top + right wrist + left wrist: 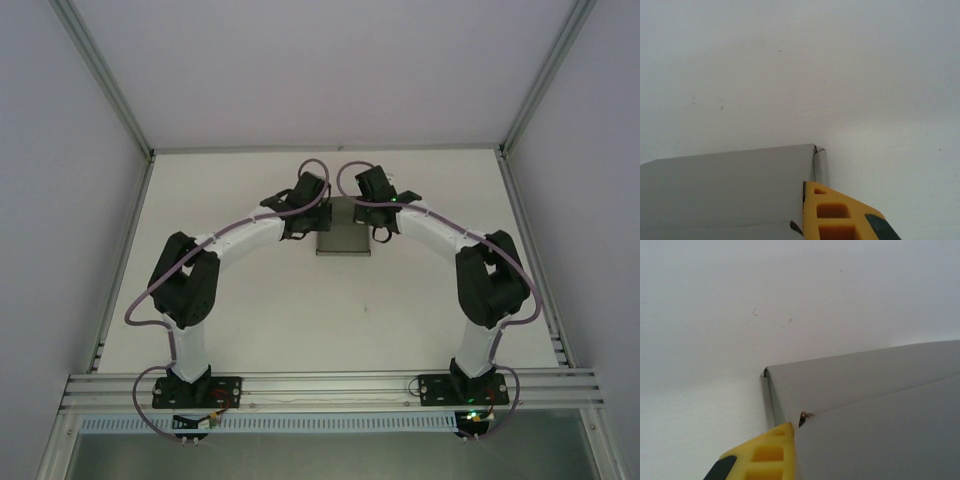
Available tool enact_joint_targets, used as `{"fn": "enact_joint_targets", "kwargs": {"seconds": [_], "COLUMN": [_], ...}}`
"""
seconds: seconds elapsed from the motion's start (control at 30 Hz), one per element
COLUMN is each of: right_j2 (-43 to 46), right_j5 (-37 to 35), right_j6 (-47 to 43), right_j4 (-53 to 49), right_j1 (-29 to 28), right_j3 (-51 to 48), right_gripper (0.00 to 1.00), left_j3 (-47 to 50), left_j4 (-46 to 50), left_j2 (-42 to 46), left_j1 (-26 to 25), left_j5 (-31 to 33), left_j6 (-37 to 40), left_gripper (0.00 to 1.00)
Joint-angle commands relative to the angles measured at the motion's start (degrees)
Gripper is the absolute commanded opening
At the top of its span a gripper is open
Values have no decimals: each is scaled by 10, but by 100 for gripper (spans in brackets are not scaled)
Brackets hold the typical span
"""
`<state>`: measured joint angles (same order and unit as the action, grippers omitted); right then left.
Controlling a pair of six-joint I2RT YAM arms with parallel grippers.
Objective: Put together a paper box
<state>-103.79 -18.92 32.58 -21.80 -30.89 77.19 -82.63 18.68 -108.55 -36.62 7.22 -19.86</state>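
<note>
The paper box [342,240] is a small grey cardboard box lying at the far middle of the white table [330,320]. My left gripper [302,226] is at its left end and my right gripper [384,226] at its right end. In the left wrist view one yellow finger [767,455] presses against the outside of the paper box [865,400] beside a folded side flap; the other finger is hidden behind the cardboard. In the right wrist view a yellow finger [837,215] likewise lies against the end of the paper box [725,195]. Both grippers look shut on the thin end wall.
Aluminium frame rails [330,385] run along the near edge by the arm bases. Posts and pale walls [120,110] enclose the table on the left, right and back. Purple cables [150,300] loop off both arms.
</note>
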Motion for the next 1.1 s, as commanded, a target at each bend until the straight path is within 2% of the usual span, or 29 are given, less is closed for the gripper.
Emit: {"fn": "enact_joint_targets", "kwargs": {"seconds": [0.0,0.13,0.33,0.47,0.57,0.6,0.67,0.73,0.8,0.9,0.97,1.07], "right_j2": [-7,0,35,48,47,47,47,49,52,52,51,50], "right_j5": [49,8,-19,-5,-15,-23,-33,-44,-46,-53,-57,-63], "right_j6": [47,32,-19,-44,-53,-54,-61,-59,-60,-60,-56,-51], "right_j4": [97,137,228,301,308,303,295,289,285,282,281,275], "right_j1": [-27,-36,-40,-48,-57,-60,-64,-67,-70,-75,-76,-76], "right_j3": [-7,-56,-171,-235,-248,-248,-248,-251,-255,-263,-269,-274], "right_gripper": [0,0,0,0,0,0,0,0,0,0,0,0], "left_j3": [16,36,138,168,167,165,161,156,154,148,145,142], "left_j4": [-72,-78,-114,-128,-126,-122,-114,-100,-91,-76,-65,-47], "left_j2": [-19,-25,20,37,38,39,44,57,72,90,103,121], "left_j1": [-23,-31,-38,-40,-40,-40,-41,-41,-41,-42,-42,-42], "left_j5": [-44,-34,7,-13,-20,-21,-17,-8,-2,-5,-2,12], "left_j6": [-27,-26,-19,-25,-28,-29,-30,-30,-28,-23,-23,-25], "left_gripper": [1,0,3,4,6,9,23,24,35,38,47,55]}}
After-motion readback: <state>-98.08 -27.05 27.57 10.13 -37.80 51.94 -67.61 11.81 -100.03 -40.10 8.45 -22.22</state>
